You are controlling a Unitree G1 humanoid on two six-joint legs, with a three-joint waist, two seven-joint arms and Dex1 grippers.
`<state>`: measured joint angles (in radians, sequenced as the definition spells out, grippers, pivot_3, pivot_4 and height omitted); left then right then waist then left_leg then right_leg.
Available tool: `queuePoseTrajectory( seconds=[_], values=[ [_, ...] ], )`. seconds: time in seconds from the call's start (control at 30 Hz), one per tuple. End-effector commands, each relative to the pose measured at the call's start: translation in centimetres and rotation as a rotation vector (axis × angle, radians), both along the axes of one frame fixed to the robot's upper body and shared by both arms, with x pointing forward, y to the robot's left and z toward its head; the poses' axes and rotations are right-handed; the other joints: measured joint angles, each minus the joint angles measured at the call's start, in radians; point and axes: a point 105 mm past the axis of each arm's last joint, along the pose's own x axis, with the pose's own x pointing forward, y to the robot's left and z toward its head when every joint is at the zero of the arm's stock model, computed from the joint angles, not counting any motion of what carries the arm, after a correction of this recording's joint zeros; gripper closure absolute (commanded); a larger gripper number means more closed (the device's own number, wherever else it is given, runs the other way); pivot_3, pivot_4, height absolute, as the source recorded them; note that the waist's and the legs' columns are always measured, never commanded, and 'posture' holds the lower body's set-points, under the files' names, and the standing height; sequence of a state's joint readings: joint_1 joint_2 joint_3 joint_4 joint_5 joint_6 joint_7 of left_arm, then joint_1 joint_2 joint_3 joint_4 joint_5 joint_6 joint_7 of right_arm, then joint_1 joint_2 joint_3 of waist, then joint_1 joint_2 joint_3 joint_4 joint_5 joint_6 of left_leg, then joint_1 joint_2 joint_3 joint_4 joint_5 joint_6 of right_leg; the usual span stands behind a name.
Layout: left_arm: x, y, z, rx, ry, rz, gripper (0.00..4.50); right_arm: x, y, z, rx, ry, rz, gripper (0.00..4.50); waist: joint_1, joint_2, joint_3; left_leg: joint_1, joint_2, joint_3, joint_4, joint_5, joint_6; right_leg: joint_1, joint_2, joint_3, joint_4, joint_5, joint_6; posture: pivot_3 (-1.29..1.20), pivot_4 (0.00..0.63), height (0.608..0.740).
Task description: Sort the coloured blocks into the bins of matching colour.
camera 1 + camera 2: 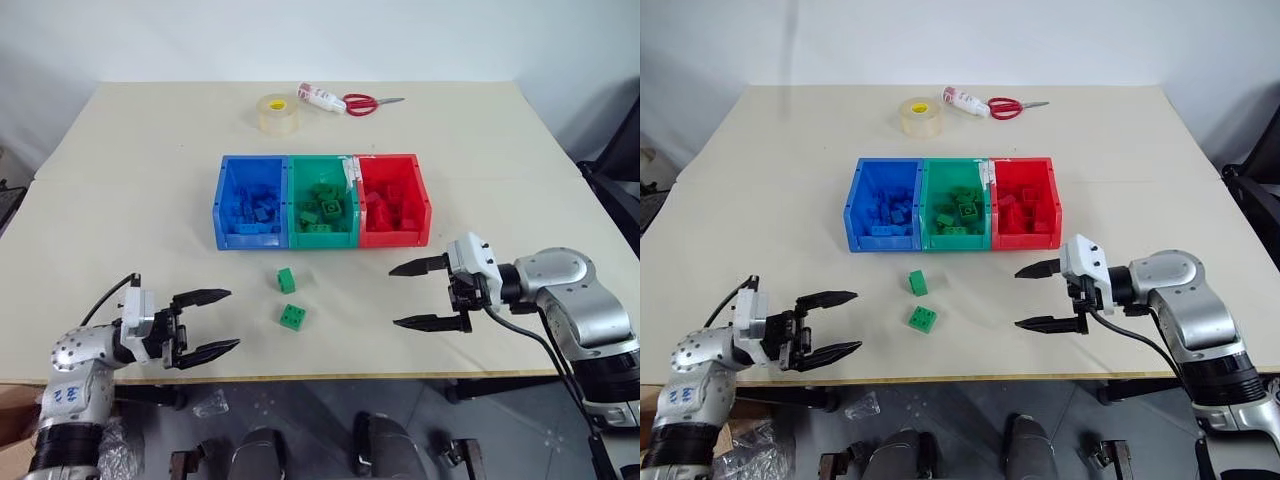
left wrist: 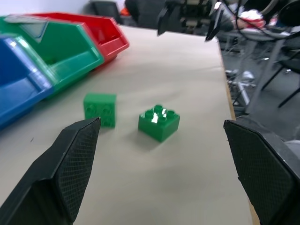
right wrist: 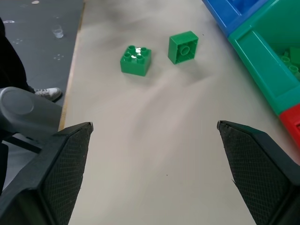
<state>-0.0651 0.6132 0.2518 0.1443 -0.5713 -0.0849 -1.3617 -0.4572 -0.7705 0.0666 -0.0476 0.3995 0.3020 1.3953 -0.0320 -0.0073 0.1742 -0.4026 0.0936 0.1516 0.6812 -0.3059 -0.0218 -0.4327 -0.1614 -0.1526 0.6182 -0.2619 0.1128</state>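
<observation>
Beige and broad, our table [image 1: 130,200] carries the three joined bins near its middle. We see the blue bin [image 1: 224,205] on the left holding a heap of blue blocks [image 1: 258,206], the green bin [image 1: 294,205] in the middle holding green blocks [image 1: 324,206], one of them lying with a round hollow facing up, and the red bin [image 1: 421,200] on the right holding red blocks [image 1: 390,208]. Each bin's load matches its colour as far as we can tell.

Two green blocks lie loose on the table in front of the green bin. The nearer-to-bin block [image 1: 287,280] lies tipped on its side; the other block [image 1: 293,317] sits studs up, just beside it and closer to us.

Our left gripper [image 1: 218,322] hangs above the near left edge of the table with its fingers spread wide, holding nothing, pointing toward the loose blocks. Our right gripper [image 1: 417,295] hangs in front of the red bin, fingers likewise wide apart and empty, pointing left at the same two blocks.

At the far side of the table stand a clear tape roll [image 1: 277,113], a small white bottle [image 1: 320,98] lying down, and red-handled scissors [image 1: 365,103].
</observation>
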Motion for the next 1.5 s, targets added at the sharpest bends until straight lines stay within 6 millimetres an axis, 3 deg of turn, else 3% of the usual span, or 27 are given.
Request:
queuePoseTrajectory(
  seconds=[0.03, 0.2, 0.43, 0.77, 1.03, 1.13, 1.3, 1.5],
  values=[
    [-1.0, 0.7, 1.0, 0.053, -0.031, 0.107, 0.0, 0.7, -0.4, 1.0, 0.013, -0.037, -0.005, 0.06, 0.001, 0.0, 0.0, 0.0, 0.0, 0.0, 0.0, 0.0, 0.0, 0.0, 0.0, 0.0, 0.0, 0.0, 0.0, 0.0, 0.15, 0.74],
    [-3.7, 0.1, 0.8, 0.102, -0.013, 0.167, 0.0, 1.5, -0.4, 1.1, 0.014, -0.042, -0.007, 0.06, 0.005, 0.0, 0.0, 0.0, 0.0, 0.0, 0.0, 0.0, 0.0, 0.0, 0.0, 0.0, -0.001, 0.0, 0.0, 0.0, 0.15, 0.74],
    [-5.3, -1.1, 1.0, 0.116, -0.014, 0.246, 0.0, 1.9, -0.4, 1.5, 0.012, -0.045, 0.016, 0.06, 0.006, 0.0, 0.0, 0.0, 0.0, 0.0, 0.001, 0.0, 0.0, 0.0, 0.0, 0.0, -0.003, 0.0, 0.0, 0.0, 0.15, 0.74],
    [-0.5, -6.7, -2.6, 0.181, -0.04, 0.306, 0.0, 2.1, -0.2, 1.8, 0.028, -0.08, -0.018, 0.06, 0.01, 0.001, 0.0, 0.0, 0.0, 0.0, 0.001, 0.0, 0.0, 0.001, 0.0, 0.0, -0.001, 0.0, 0.0, 0.0, 0.15, 0.74],
    [2.6, -9.2, -4.9, 0.237, -0.081, 0.271, 0.0, 1.2, -0.5, 1.8, 0.045, -0.089, -0.068, 0.06, 0.019, 0.003, -0.001, 0.001, 0.0, 0.0, 0.001, 0.0, 0.0, 0.002, 0.0, -0.001, -0.001, 0.0, 0.0, 0.0, 0.15, 0.74],
    [2.9, -9.9, -5.1, 0.246, -0.091, 0.237, 0.64, 0.9, -0.7, 1.7, 0.05, -0.093, -0.088, 0.0, 0.032, 0.004, -0.002, 0.003, 0.0, 0.0, 0.002, 0.0, 0.0, 0.004, 0.0, 0.0, -0.001, 0.0, 0.0, 0.0, 0.15, 0.74],
    [3.0, -10.9, -5.1, 0.244, -0.095, 0.174, 2.22, 0.4, -0.9, 1.6, 0.056, -0.093, -0.115, 0.0, 0.045, 0.006, -0.003, 0.003, 0.0, 0.0, 0.002, 0.0, 0.0, 0.005, 0.0, -0.001, -0.002, 0.0, 0.0, 0.0, 0.15, 0.74],
    [3.8, -12.0, -2.4, 0.195, -0.158, 0.13, 2.38, 0.4, -1.5, 1.7, 0.06, -0.106, -0.155, 0.0, 0.054, 0.006, -0.003, 0.003, 0.0, 0.0, 0.002, 0.0, 0.0, 0.004, 0.0, -0.001, -0.001, 0.0, 0.0, 0.0, 0.15, 0.74]
  ],
)
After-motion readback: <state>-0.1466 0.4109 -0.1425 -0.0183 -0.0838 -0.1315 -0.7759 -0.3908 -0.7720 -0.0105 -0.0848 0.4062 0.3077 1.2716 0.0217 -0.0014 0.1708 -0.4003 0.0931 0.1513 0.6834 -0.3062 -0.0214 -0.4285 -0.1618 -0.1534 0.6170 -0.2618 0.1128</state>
